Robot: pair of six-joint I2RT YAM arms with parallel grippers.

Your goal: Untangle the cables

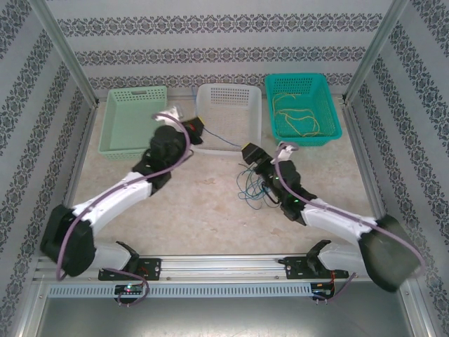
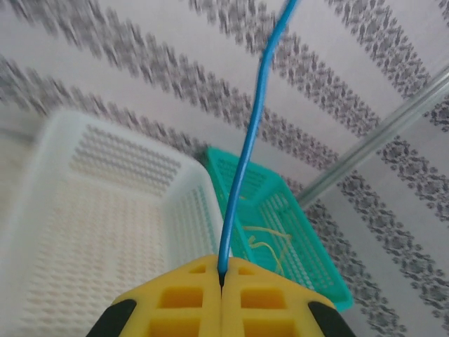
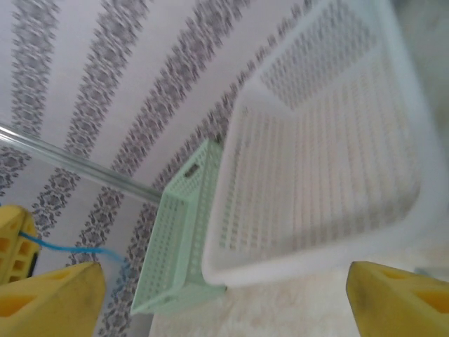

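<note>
Thin blue flexible wire (image 2: 245,154), judged light, limp and probably slippery, pinched at lower centre by left gripper (image 2: 222,272); right gripper (image 3: 224,302) spread wide; blue-green wire tangle (image 1: 256,186) mid-frame wants gripping near free ends.

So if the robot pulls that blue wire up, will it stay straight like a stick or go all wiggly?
Probably wiggly: the blue cable bends in a soft curve where it leaves the shut left gripper. It looks thin, so it is likely very light. It may tug the cable tangle along, since it seems to run toward it.
</note>
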